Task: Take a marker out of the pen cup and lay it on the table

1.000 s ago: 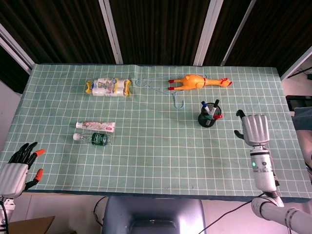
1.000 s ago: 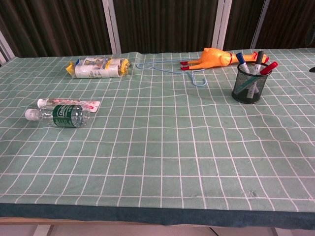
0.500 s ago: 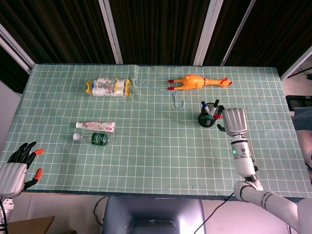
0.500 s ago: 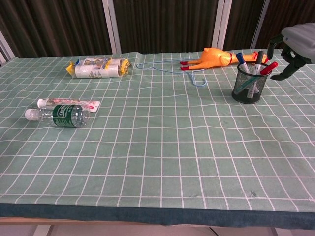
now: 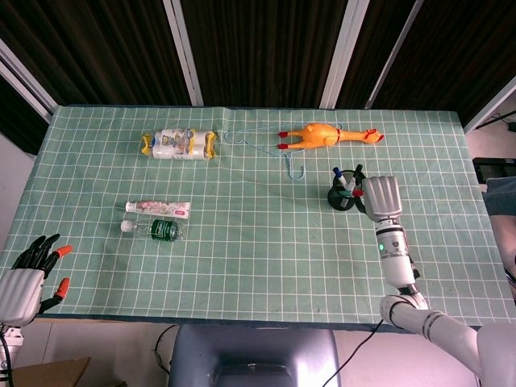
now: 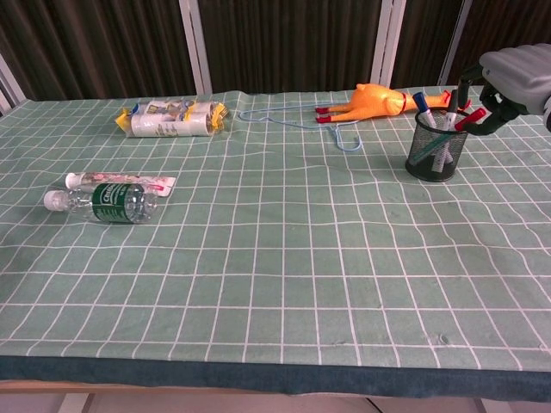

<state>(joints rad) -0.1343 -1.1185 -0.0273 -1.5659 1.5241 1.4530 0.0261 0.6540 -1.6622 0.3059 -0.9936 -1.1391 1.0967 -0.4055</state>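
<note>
The black mesh pen cup (image 5: 342, 197) (image 6: 434, 148) stands at the right of the green grid mat and holds several markers (image 6: 444, 110) with blue, black and red caps. My right hand (image 5: 380, 196) (image 6: 510, 79) hovers right beside the cup on its right, at the height of the marker tops. Its dark fingers (image 6: 475, 91) are apart and reach toward the caps; none plainly grips a marker. My left hand (image 5: 29, 274) hangs off the front left corner of the table, fingers spread and holding nothing. It shows only in the head view.
A yellow rubber chicken (image 5: 325, 135) and a blue wire hanger (image 5: 266, 145) lie behind the cup. A snack pack (image 5: 177, 145) lies at the back left. A toothpaste tube (image 5: 159, 208) and a small water bottle (image 5: 153, 229) lie at mid left.
My right hand has moved left and toward the far side, from the table's right part up to the pen cup, entering the chest view. The left hand has barely shifted.
</note>
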